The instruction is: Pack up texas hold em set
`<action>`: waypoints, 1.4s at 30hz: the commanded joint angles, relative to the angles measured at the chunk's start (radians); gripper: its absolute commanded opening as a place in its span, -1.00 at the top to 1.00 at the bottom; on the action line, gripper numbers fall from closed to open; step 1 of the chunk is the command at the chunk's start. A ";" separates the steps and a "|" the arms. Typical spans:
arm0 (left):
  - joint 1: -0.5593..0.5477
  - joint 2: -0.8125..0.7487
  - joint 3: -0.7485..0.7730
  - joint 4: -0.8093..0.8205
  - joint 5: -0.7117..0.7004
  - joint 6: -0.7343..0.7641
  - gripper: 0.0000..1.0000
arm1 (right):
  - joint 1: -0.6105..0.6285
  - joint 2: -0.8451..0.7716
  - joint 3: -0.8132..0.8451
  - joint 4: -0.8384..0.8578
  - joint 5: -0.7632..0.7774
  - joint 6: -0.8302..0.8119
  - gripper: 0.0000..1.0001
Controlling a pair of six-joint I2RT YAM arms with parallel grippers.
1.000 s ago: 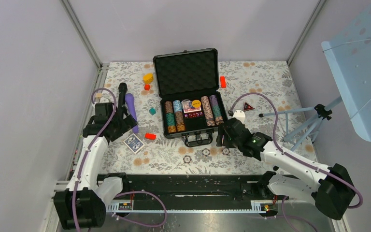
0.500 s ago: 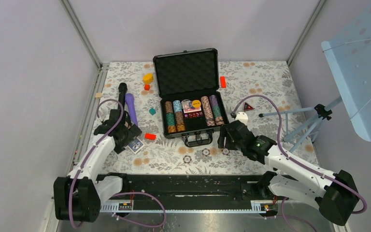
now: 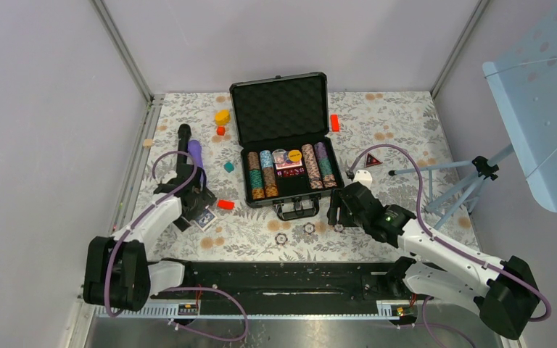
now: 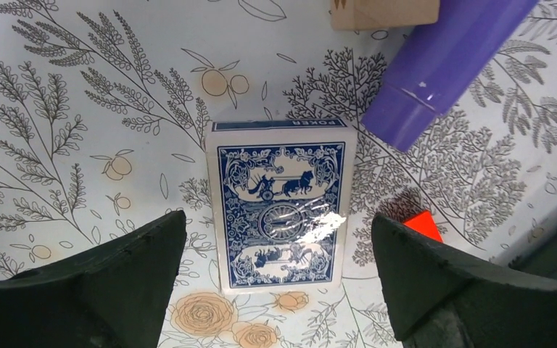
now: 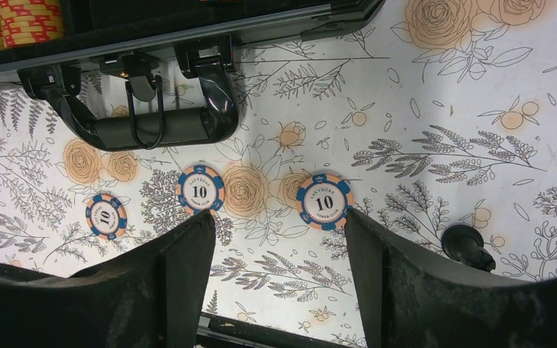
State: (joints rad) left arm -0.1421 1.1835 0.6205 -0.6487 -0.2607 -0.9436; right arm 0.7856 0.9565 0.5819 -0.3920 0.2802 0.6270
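The black hard case (image 3: pixel 281 109) of the texas hold em set lies open at mid-table, with rows of striped chips (image 3: pixel 265 174) in its lower half. Its handle (image 5: pixel 152 123) faces the arms. A blue-backed card deck (image 4: pixel 281 206) lies flat on the floral cloth left of the case. My left gripper (image 4: pixel 277 217) hangs open just above the deck, one finger on each side, touching nothing. Three loose "10" chips (image 5: pixel 324 202) (image 5: pixel 200 191) (image 5: pixel 106 215) lie in front of the handle. My right gripper (image 5: pixel 277 214) stands open over the cloth near the rightmost chip, holding nothing.
A purple cylinder (image 4: pixel 442 65) lies just beyond the deck, and a red block (image 4: pixel 422 225) sits by my left gripper's right finger. Yellow (image 3: pixel 222 116), teal (image 3: pixel 228 167) and other red blocks (image 3: pixel 334 122) are scattered about. A tripod (image 3: pixel 464 181) stands at the right.
My left arm has swung in toward the near side and now hovers over the card deck. The right gripper has shifted only slightly by the loose chips.
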 commanded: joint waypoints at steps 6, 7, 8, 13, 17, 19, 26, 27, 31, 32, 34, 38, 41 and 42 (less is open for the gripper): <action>-0.029 0.102 0.016 0.062 -0.087 -0.025 -0.77 | 0.007 -0.014 -0.007 0.006 0.005 -0.008 -0.46; -0.032 0.105 0.020 0.063 -0.091 -0.026 -0.75 | 0.007 -0.014 -0.009 0.006 0.006 -0.007 -0.46; -0.037 0.108 0.022 0.063 -0.094 -0.025 -0.69 | 0.008 -0.017 -0.009 0.006 0.006 -0.007 -0.47; -0.052 0.095 0.018 0.064 -0.106 -0.020 -0.42 | 0.007 -0.024 -0.009 0.006 0.008 -0.005 -0.47; -0.057 0.086 0.012 0.067 -0.105 -0.010 -0.27 | 0.007 -0.031 -0.006 0.002 0.009 -0.004 -0.47; -0.059 0.076 0.011 0.066 -0.100 0.002 -0.15 | 0.008 -0.034 0.000 -0.008 0.012 -0.004 -0.47; -0.062 -0.070 0.057 -0.016 -0.079 0.061 0.02 | 0.008 -0.071 0.012 -0.044 0.037 -0.012 -0.48; -0.062 -0.104 0.082 -0.036 -0.082 0.074 0.02 | 0.007 -0.077 0.015 -0.050 0.042 -0.014 -0.48; -0.063 -0.187 0.194 -0.042 -0.008 0.220 0.01 | 0.007 -0.105 0.030 -0.077 0.057 -0.021 -0.49; -0.064 -0.180 0.238 -0.036 0.037 0.271 0.01 | 0.007 -0.110 0.033 -0.084 0.060 -0.022 -0.49; -0.080 -0.143 0.331 -0.030 0.111 0.356 0.04 | 0.007 -0.128 0.039 -0.097 0.069 -0.026 -0.49; -0.207 -0.027 0.502 -0.003 0.169 0.520 0.08 | 0.007 -0.162 0.052 -0.136 0.088 -0.028 -0.49; -0.324 0.080 0.625 0.013 0.195 0.638 0.08 | 0.008 -0.200 0.062 -0.169 0.100 -0.024 -0.50; -0.361 0.120 0.664 0.020 0.207 0.670 0.08 | 0.007 -0.214 0.065 -0.177 0.104 -0.022 -0.50</action>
State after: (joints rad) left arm -0.3820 1.1885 1.1469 -0.6891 -0.1490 -0.4854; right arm 0.7856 0.7929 0.5953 -0.5098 0.3336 0.6098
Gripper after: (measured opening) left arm 0.663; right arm 0.744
